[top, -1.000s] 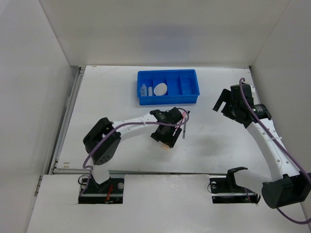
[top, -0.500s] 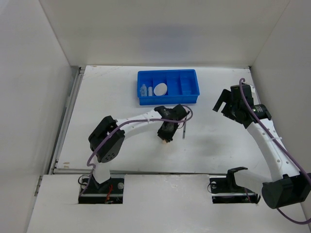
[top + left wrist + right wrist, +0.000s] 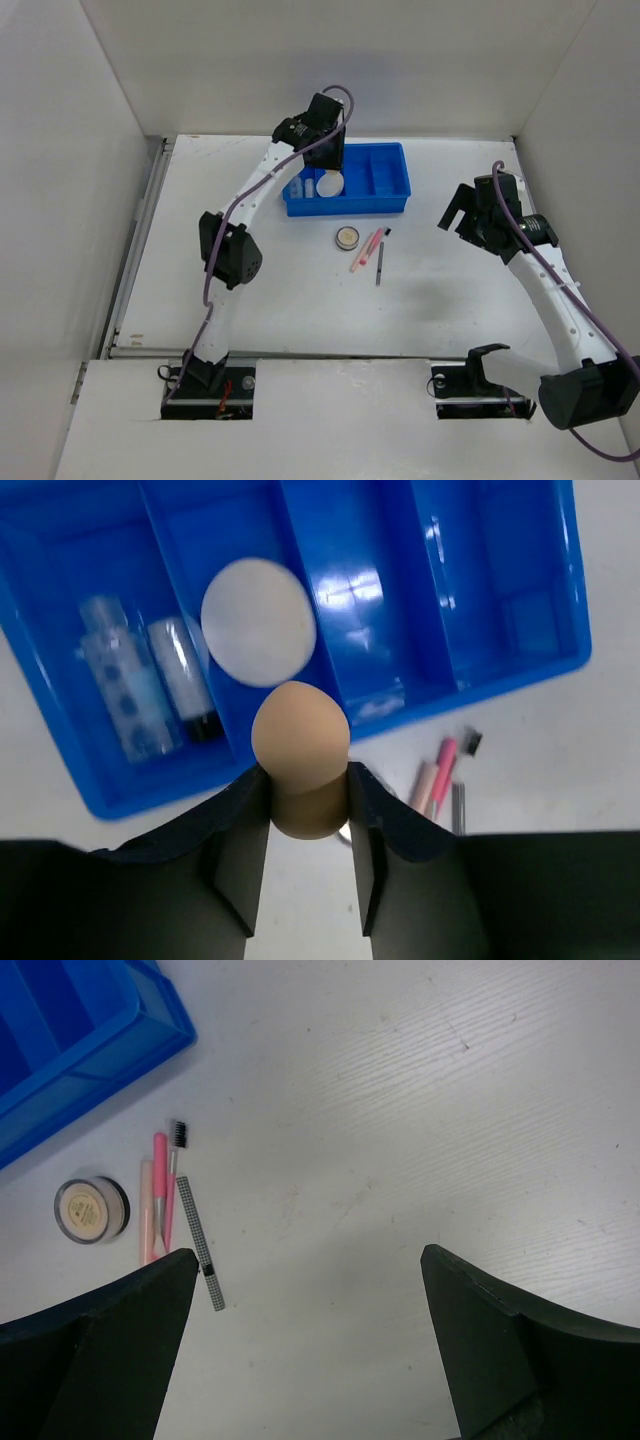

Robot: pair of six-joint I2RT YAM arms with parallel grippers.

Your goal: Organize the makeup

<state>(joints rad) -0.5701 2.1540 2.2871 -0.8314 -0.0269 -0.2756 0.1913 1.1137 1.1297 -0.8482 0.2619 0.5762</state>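
My left gripper [image 3: 327,148] is shut on the beige egg-shaped sponge [image 3: 300,755] and holds it above the blue tray [image 3: 388,182], over its front wall. In the tray's left compartments lie the clear bottle [image 3: 120,690] and the silver-black tube [image 3: 185,675]; the round cream puff [image 3: 258,622] lies in the compartment beside them. The round compact [image 3: 347,237] lies on the table in front of the tray, with the pink pencils [image 3: 367,249] and the dark pencil [image 3: 380,263] to its right. My right gripper [image 3: 463,214] is open and empty, raised to their right.
The tray's two right compartments [image 3: 500,580] hold nothing. White walls close in the table on the left, back and right. In the right wrist view the compact [image 3: 92,1209], the pencils [image 3: 160,1190] and the tray corner [image 3: 80,1020] lie left of the open right gripper [image 3: 308,1255].
My left arm has lifted off the table beside the pencils and swung back over the tray with the sponge in its jaws. The compact now shows. The right arm has not moved.
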